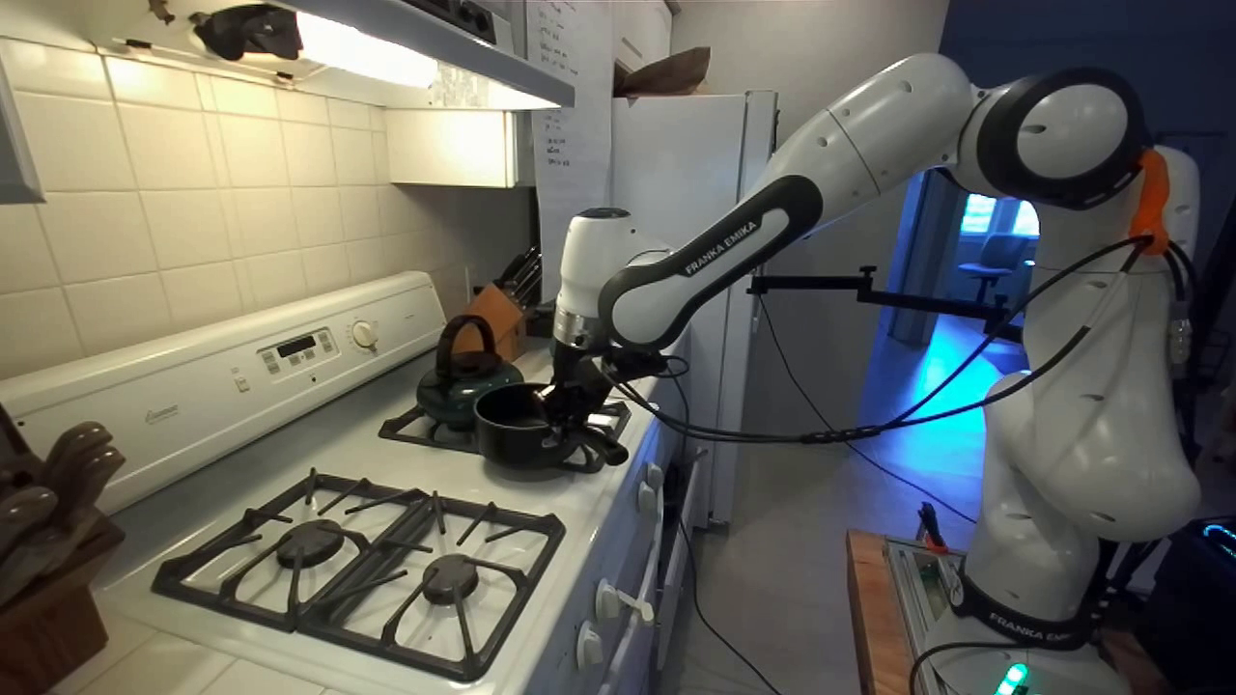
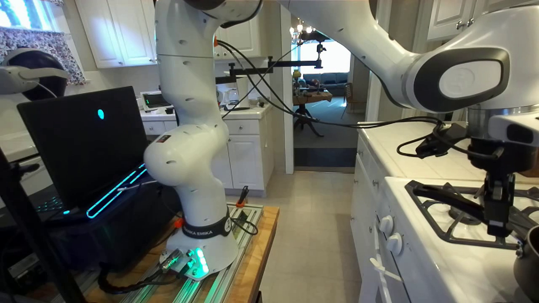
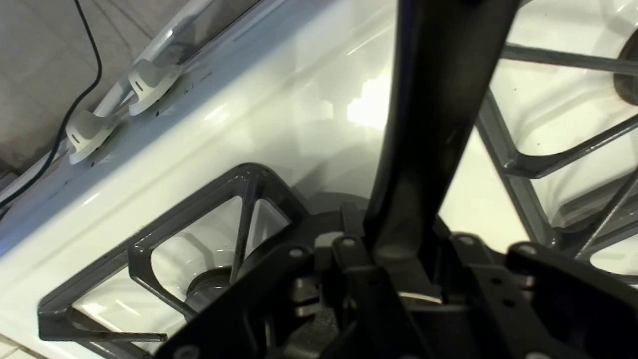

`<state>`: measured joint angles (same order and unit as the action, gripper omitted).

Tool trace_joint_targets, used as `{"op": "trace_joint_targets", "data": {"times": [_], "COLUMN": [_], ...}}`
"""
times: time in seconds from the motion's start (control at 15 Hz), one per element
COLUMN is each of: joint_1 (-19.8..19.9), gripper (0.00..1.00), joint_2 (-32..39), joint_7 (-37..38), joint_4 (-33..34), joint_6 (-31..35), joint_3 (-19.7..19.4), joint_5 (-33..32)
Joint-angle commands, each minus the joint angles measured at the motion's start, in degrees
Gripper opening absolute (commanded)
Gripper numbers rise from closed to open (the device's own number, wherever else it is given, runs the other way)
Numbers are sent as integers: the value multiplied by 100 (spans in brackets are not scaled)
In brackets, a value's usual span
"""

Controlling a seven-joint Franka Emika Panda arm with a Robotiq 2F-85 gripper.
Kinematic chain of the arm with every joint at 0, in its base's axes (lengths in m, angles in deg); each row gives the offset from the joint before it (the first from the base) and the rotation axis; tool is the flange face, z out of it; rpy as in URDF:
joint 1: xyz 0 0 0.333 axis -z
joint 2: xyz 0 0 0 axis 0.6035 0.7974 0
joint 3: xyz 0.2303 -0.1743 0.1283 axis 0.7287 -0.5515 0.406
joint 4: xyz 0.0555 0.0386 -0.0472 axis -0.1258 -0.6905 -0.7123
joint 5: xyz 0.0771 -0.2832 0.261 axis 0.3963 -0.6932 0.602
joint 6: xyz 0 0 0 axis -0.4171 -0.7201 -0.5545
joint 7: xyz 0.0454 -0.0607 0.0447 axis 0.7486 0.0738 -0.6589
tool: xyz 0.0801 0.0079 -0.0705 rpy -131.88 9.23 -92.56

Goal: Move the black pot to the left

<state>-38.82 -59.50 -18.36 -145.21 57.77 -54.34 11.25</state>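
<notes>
The black pot (image 1: 521, 439) is at the right part of the stove, next to the right grate and in front of the dark teal kettle (image 1: 470, 386). Part of the black pot (image 2: 528, 265) shows at the right edge in an exterior view; its long handle (image 2: 450, 200) points toward the stove's front. My gripper (image 1: 572, 410) is above the handle side of the pot, pointing down; it also shows at the handle (image 2: 499, 223). In the wrist view the fingers (image 3: 396, 234) close on both sides of the handle (image 3: 438, 114). I cannot tell whether the pot's base touches the stove.
The left grate (image 1: 362, 574) with two burners lies on the stove top (image 1: 386, 463). The right grate (image 1: 415, 430) is under the kettle. A knife block (image 1: 58, 569) stands near left, another (image 1: 502, 328) at the back. The range hood (image 1: 435, 48) hangs above. Knobs (image 2: 389, 233) line the front.
</notes>
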Motion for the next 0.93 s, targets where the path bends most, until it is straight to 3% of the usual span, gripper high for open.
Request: {"op": "trace_joint_targets", "data": {"times": [0.0, 0.87], "joint_1": [-50, -107], "gripper": [8, 8], "joint_2": [-178, -219], "joint_7": [96, 53], "joint_4": [-128, -135], "joint_6": [132, 257], "joint_3": [69, 174], "joint_5": [18, 62]}}
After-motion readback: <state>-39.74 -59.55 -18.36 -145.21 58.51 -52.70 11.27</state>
